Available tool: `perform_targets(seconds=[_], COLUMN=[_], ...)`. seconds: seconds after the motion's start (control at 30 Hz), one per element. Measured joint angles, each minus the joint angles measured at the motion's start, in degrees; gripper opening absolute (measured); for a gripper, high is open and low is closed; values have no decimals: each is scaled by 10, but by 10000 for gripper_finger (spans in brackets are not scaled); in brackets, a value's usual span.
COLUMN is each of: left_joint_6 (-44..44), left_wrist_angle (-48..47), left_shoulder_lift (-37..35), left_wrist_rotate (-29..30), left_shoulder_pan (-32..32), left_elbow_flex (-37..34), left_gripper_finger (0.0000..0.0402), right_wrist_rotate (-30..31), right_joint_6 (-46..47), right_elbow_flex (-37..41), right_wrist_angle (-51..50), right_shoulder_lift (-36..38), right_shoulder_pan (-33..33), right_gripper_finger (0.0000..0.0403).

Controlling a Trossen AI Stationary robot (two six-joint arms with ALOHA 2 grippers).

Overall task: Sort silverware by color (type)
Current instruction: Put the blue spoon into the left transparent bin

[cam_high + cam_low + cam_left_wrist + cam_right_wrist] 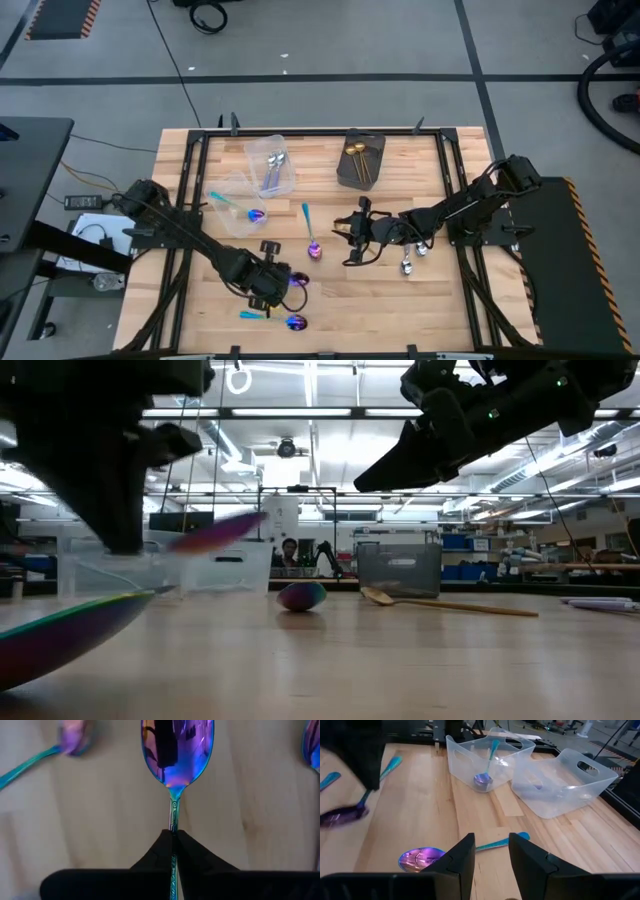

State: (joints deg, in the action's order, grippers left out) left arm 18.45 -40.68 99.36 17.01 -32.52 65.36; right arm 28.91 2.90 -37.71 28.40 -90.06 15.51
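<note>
My left gripper (272, 281) sits at the near middle of the table, shut on an iridescent purple-blue spoon (177, 750) with a teal handle. My right gripper (490, 855) is open, right of centre, above and just right of another iridescent spoon (420, 859) lying flat on the table (330, 300). A third iridescent spoon (272, 318) lies near the front edge. A fourth leans inside a clear tub (490, 755). Silver spoons stand in the other clear tub (272, 165), and others lie below the right arm (410, 262). Gold spoons fill the dark box (360, 160), and one gold spoon (450, 605) lies on the table. My left gripper pinches the spoon's teal handle (173, 827) between its two fingers (192, 855), a little behind the bowl. The handle runs along the fingers and the bowl sticks out ahead of them. The spoon (215, 532) is lifted clear of the table.
The two clear tubs and the dark box stand along the far half of the table. Black rails (452, 180) frame the tabletop at left, right and far side. Bare wood lies toward the near right.
</note>
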Motion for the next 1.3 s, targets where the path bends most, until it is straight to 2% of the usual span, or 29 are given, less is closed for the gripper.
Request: perform_targets(seconds=[0.3, 0.53, 0.8, 1.3], left_joint_6=[19, 20, 19, -56], left_wrist_angle=[-197, -295, -409, -411], left_shoulder_lift=[-81, -152, -170, -181], left_wrist_rotate=[58, 122, 144, 165], left_shoulder_pan=[9, 9, 27, 106], left_elbow_flex=[1, 2, 1, -122], left_gripper_finger=[16, 16, 16, 16], right_wrist_rotate=[0, 0, 0, 0], right_joint_6=[20, 39, 46, 35], right_elbow_flex=[0, 0, 0, 0], right_wrist_angle=[-10, -18, -23, -21], right_shoulder_lift=[0, 0, 0, 0], right_shoulder_pan=[9, 10, 17, 15], right_gripper_finger=[129, 129, 129, 129])
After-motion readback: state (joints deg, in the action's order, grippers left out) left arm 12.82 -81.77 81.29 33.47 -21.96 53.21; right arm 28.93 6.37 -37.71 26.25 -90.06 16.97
